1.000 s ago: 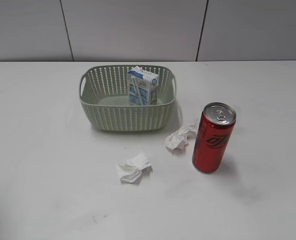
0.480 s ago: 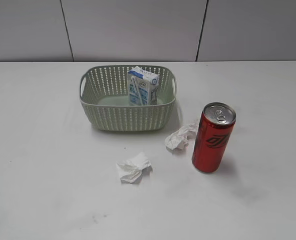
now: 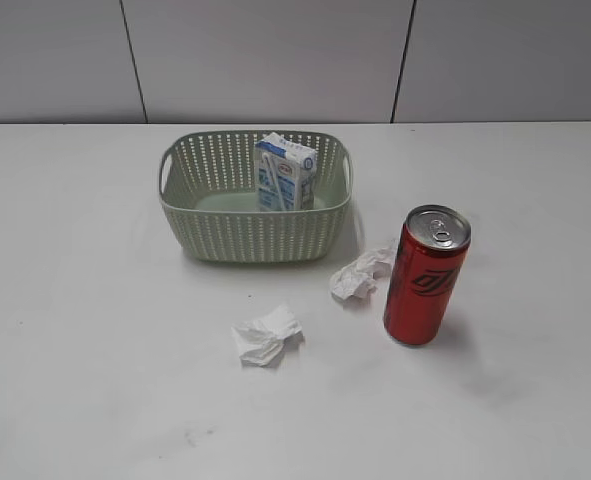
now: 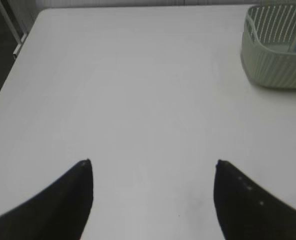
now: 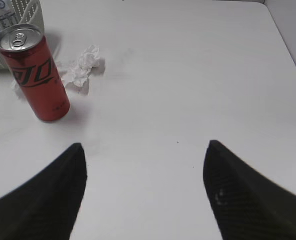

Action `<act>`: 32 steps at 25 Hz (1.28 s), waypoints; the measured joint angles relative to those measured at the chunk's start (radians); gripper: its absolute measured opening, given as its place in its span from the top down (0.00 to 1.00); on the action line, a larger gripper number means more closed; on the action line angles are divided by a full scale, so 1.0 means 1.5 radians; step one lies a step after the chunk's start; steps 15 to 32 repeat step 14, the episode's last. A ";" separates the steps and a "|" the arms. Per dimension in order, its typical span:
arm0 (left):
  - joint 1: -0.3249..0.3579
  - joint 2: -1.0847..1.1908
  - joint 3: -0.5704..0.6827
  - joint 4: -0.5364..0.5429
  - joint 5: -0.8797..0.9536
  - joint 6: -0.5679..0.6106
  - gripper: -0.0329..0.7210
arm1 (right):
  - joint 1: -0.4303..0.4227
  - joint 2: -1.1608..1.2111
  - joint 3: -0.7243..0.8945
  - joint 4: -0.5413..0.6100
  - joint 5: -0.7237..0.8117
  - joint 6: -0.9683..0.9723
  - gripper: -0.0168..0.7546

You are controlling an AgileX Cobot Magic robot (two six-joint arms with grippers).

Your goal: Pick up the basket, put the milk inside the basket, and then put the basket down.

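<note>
Basket: pale sage-green slotted plastic basket point(image 3: 255, 200) sits flat on the white table point(image 3: 95, 350), toward the far middle; I also catch its corner at the top right of my left wrist view point(image 4: 275, 55).
Milk: small white-and-blue milk carton point(image 3: 285, 172) stands upright inside the basket, right of its centre, top poking above the rim.
Left gripper: my left gripper point(image 4: 153, 167) has its black fingers spread wide, nothing between them, over bare table; basket is well apart, ahead and to its right.
Right gripper: my right gripper point(image 5: 143, 150) is also spread wide and empty; basket and milk only clip the top left corner of its view, well apart.
Can: tall red soda can point(image 3: 426, 275) upright, right of and nearer than the basket, ahead-left of the right gripper.
Tissues: one crumpled white tissue point(image 3: 363, 272) just beside the can on its left, another crumpled white tissue point(image 3: 266, 336) nearer the camera, in front of the basket.
Change: I see nothing moved versus the frames from a second and half a second ago; basket, carton, can, tissues all in the same spots.
</note>
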State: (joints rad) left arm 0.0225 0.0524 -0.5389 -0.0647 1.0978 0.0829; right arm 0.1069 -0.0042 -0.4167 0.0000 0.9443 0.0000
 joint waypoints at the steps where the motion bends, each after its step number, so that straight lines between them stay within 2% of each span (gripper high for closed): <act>1: 0.000 -0.009 0.005 0.001 -0.011 0.000 0.20 | 0.000 0.000 0.000 0.000 0.000 0.000 0.24; 32: 0.010 -0.038 0.019 0.011 -0.031 -0.016 0.20 | 0.000 0.000 0.000 0.000 0.000 0.000 0.24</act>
